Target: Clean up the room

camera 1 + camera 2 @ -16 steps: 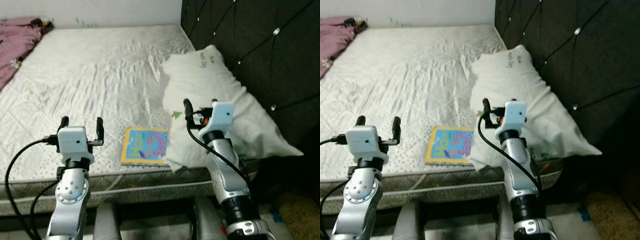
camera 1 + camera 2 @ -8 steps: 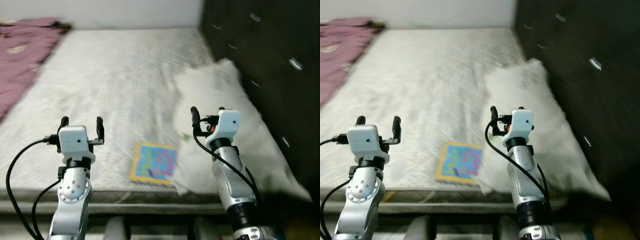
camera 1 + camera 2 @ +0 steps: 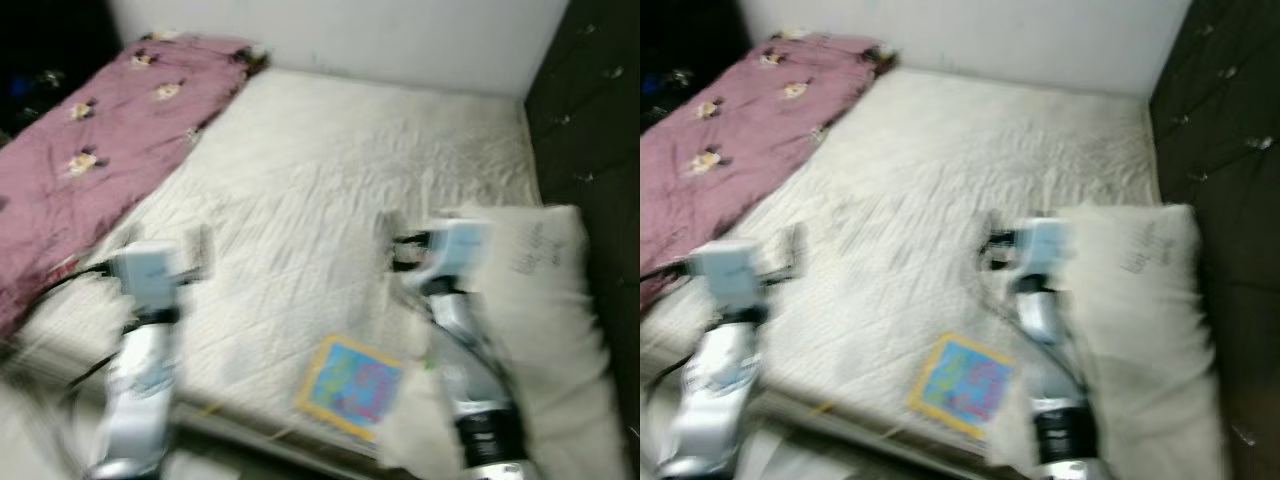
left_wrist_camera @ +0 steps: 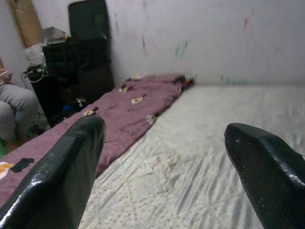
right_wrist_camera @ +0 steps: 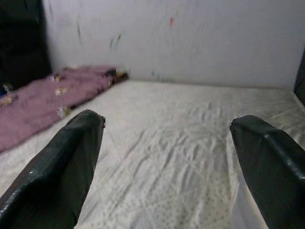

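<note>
Both grippers raised over the near edge of the bed, both empty with fingers spread wide: left gripper out over the left part of the mattress, right gripper just left of the pillow. Head views are motion-blurred. Colourful flat picture book lies on the white quilted mattress near the front edge, between the arms, touching the big white pillow on its right. Dark tufted headboard runs along the right side. Mauve patterned blanket covers the far left of the bed. White wall behind.
</note>
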{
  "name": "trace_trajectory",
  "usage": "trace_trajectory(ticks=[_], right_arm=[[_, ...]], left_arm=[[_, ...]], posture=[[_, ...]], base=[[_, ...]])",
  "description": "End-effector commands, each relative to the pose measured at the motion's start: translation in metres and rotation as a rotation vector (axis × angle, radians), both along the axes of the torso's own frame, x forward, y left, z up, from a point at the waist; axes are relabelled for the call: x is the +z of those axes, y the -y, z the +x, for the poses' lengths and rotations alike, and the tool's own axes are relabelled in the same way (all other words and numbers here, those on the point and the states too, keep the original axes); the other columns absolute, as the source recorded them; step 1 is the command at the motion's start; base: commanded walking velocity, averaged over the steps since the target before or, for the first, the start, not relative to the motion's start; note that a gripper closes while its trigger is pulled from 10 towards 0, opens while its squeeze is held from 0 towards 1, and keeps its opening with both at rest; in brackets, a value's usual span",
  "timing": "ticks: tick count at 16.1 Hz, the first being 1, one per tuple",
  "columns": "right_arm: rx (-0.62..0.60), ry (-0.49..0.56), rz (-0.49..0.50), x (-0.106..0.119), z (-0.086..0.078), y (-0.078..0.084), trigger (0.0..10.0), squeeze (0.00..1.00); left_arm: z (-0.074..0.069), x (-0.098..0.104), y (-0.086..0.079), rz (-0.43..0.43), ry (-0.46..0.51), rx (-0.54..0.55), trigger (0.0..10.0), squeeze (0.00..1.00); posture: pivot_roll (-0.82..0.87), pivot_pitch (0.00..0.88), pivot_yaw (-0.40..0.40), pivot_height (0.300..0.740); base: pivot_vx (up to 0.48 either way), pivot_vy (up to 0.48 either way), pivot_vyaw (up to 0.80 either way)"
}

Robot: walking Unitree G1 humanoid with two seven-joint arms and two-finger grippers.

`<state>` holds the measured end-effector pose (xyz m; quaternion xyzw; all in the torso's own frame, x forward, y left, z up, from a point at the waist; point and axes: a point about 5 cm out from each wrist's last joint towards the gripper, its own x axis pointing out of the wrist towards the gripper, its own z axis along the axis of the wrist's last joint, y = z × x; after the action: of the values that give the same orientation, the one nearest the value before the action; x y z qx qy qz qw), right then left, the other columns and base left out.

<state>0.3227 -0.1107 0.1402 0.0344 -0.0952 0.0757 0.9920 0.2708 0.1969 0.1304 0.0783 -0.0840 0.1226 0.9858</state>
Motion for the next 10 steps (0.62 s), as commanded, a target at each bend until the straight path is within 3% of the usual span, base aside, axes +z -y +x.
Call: trace_trajectory(ticks=[1, 6, 10], right_arm=[[-0.096, -0.039, -0.027, -0.010, -0.007, 0.032, 10.0, 0.00], [-0.065, -0.087, -0.059, -0.020, -0.022, 0.035, 10.0, 0.00], [-0.057, -0.099, -0.051, -0.019, -0.024, 0.033, 10.0, 0.00]], left_arm=[[0.006, 0.003, 0.020, -0.006, 0.008, -0.050, 10.0, 0.00], [0.009, 0.001, 0.026, -0.059, 0.000, -0.089, 10.0, 0.00], [0.009, 0.000, 0.028, -0.103, -0.006, -0.096, 10.0, 0.00]], posture=[[0.04, 0.000, 0.017, 0.740], [0.03, 0.000, 0.005, 0.740], [0.03, 0.000, 0.000, 0.740]], base=[[0.000, 0.000, 0.00], [0.000, 0.000, 0.00], [0.000, 0.000, 0.00]])
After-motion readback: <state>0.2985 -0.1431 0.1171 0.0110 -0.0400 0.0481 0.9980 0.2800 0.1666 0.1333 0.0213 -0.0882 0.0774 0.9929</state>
